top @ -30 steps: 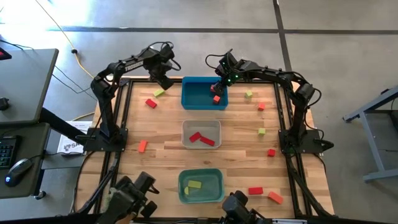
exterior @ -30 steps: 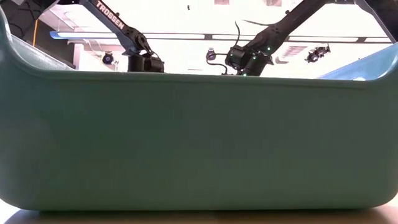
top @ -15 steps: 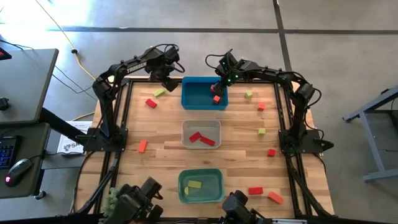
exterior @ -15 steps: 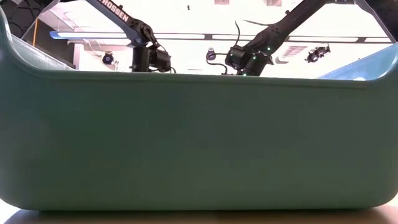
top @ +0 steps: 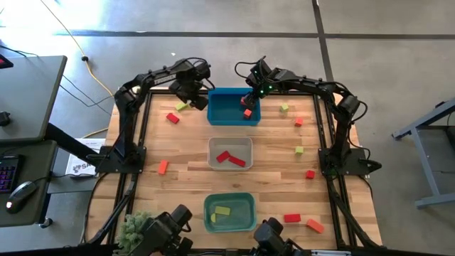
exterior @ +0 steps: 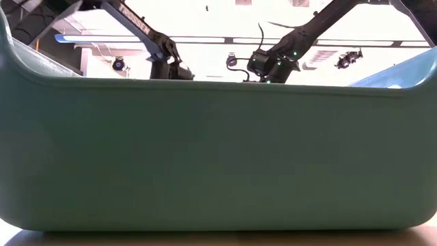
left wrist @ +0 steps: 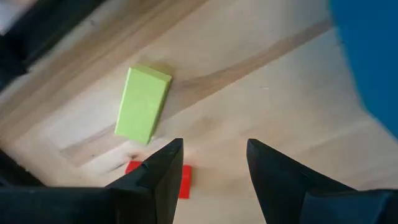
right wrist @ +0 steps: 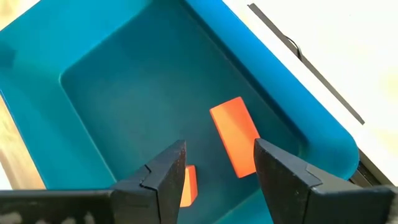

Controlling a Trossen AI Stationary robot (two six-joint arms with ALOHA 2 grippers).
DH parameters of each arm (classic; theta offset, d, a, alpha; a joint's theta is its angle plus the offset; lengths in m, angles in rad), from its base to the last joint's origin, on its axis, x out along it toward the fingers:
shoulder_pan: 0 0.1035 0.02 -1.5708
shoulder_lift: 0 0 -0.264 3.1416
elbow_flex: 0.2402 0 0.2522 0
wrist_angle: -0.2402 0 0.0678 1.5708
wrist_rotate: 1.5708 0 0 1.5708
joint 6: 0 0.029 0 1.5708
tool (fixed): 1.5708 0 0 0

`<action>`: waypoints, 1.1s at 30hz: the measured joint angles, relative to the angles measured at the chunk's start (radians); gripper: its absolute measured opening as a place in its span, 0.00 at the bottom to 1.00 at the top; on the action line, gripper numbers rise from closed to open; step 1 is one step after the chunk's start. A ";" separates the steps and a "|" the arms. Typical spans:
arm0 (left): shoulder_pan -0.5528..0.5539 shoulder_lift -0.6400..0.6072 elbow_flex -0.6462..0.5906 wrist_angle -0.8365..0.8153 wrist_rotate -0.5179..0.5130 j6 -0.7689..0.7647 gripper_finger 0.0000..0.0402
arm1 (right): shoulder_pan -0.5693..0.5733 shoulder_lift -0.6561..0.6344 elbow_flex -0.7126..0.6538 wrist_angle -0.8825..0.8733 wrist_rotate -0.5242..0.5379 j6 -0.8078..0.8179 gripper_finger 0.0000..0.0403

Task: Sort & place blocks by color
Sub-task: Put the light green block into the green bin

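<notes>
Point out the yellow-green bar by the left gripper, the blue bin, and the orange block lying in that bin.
yellow-green bar [left wrist: 143, 104]: left wrist view, top face.
blue bin [top: 212, 112]: high view, left wall.
orange block [right wrist: 235, 135]: right wrist view, top face.

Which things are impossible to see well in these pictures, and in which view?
- Low view: the teal bin's wall fills the picture and hides the table and all blocks.
- Left wrist view: a red block is partly hidden behind the left claw.
- High view: blocks are too small to judge their shape.

Wood table [top: 185, 153] w/ 3 bins [top: 230, 153], scattered blocks [top: 299, 150]
</notes>
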 joint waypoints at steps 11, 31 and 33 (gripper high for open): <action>0.010 0.064 0.014 -0.007 -0.072 0.057 0.41 | 0.000 0.000 0.000 -0.021 -0.001 -0.014 0.44; 0.148 0.080 0.074 0.008 -0.010 -0.014 0.41 | -0.001 0.000 0.000 0.009 -0.005 -0.190 0.44; 0.144 0.096 0.074 0.006 -0.013 0.008 0.41 | -0.001 0.000 0.000 0.013 -0.005 -0.183 0.44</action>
